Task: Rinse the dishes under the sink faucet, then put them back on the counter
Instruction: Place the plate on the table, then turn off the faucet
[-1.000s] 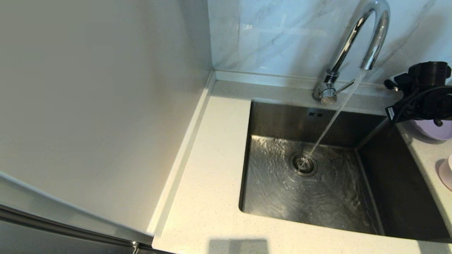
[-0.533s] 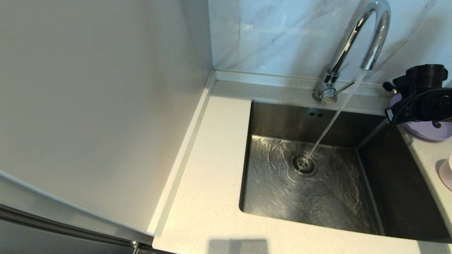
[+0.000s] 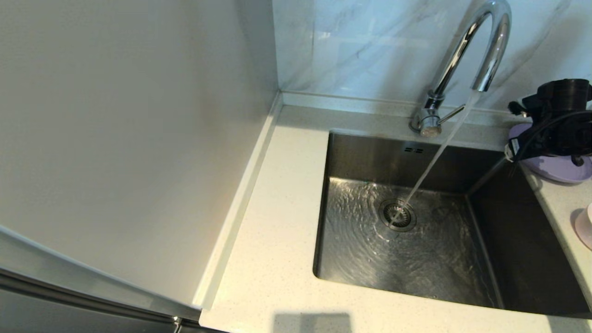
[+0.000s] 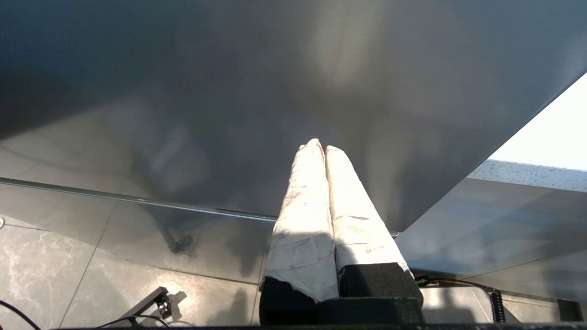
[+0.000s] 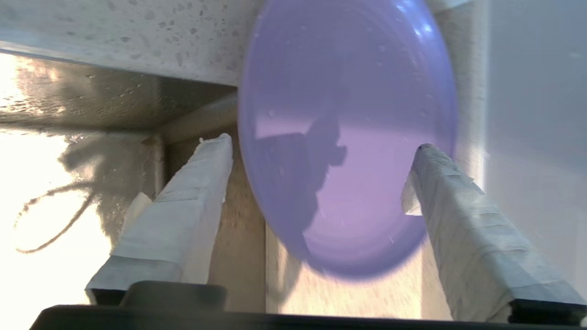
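The off-white speckled desk (image 3: 277,240) wraps around the steel sink (image 3: 370,162), where water ripples over the bottom toward the round drain strainer (image 3: 397,214). The chrome faucet (image 3: 467,51) pours a slanting stream onto that strainer. At the sink's far right corner, the lilac plate (image 5: 348,137) lies on the desk, a pale pink dish (image 3: 583,226) nearer along the right edge. The right gripper (image 5: 321,146) hangs above the plate, fingers spread wide on either side. The left gripper (image 4: 321,146) is parked beside a grey panel, fingers pressed together.
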`<state>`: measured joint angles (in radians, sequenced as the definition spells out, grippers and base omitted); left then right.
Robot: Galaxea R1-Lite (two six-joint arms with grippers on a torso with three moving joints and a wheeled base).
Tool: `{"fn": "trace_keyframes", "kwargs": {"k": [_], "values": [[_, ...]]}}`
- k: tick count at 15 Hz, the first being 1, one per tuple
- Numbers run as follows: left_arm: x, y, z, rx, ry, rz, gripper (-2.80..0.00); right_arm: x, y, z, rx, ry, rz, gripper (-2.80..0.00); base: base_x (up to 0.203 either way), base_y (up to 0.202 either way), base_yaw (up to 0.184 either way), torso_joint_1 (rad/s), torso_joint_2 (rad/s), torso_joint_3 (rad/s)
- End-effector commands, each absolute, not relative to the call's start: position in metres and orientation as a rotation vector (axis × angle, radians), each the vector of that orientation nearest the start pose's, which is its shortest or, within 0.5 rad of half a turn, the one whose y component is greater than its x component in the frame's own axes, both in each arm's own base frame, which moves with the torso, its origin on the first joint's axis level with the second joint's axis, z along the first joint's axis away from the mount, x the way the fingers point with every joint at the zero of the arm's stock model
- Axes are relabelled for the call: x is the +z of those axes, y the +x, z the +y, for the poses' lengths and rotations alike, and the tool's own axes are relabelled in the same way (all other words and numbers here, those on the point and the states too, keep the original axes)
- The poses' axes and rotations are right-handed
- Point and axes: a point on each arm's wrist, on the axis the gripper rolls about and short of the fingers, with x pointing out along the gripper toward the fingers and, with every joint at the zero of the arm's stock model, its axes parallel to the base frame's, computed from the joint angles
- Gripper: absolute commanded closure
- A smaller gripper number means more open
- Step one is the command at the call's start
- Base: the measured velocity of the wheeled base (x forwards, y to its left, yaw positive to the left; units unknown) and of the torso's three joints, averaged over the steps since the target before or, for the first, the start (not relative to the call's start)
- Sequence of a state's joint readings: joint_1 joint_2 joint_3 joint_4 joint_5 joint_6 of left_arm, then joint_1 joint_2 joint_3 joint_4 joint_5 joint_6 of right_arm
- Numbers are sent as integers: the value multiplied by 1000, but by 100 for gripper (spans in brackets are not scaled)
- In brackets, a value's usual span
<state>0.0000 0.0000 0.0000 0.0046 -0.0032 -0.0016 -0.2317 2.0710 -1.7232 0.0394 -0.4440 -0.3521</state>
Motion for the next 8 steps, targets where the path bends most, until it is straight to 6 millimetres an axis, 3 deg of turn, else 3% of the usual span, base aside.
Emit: {"fn": "trace_keyframes", "kwargs": {"k": [1, 4, 8], "values": [[75, -23, 0, -3, -2, 5, 0, 270, 385, -100, -598, -353, 461, -280, 0, 0, 0, 0, 0, 0], [75, -23, 0, -3, -2, 5, 0, 302, 342, -88, -577, -284, 432, -280, 0, 0, 0, 0, 0, 0], [75, -23, 0, -3, -2, 5, 0, 314, 298, -80, -579, -191, 415, -280, 0, 0, 0, 0, 0, 0]]}}
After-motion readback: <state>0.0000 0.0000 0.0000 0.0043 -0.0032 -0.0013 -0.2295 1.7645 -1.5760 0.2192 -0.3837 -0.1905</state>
